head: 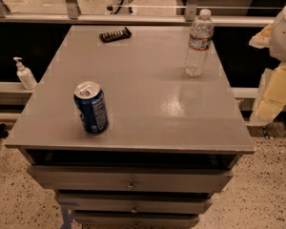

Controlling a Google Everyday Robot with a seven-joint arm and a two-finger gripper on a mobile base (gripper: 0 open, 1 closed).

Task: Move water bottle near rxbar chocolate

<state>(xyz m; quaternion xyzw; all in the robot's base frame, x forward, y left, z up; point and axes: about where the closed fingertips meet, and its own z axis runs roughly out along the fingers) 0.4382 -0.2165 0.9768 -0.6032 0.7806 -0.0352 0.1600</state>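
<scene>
The water bottle point(199, 43), clear with a white cap and a white-and-red label, stands upright near the back right of the grey cabinet top point(148, 94). The rxbar chocolate point(115, 34), a flat dark brown wrapper, lies at the back edge, left of centre, well apart from the bottle. My gripper point(272, 95) hangs at the right edge of the view, off the cabinet's right side and lower right of the bottle. It touches nothing.
A blue soda can point(91, 107) stands upright at the front left of the top. A small white pump bottle point(25, 74) sits on a ledge left of the cabinet. A railing point(133, 18) runs behind. Drawers point(131, 180) are below.
</scene>
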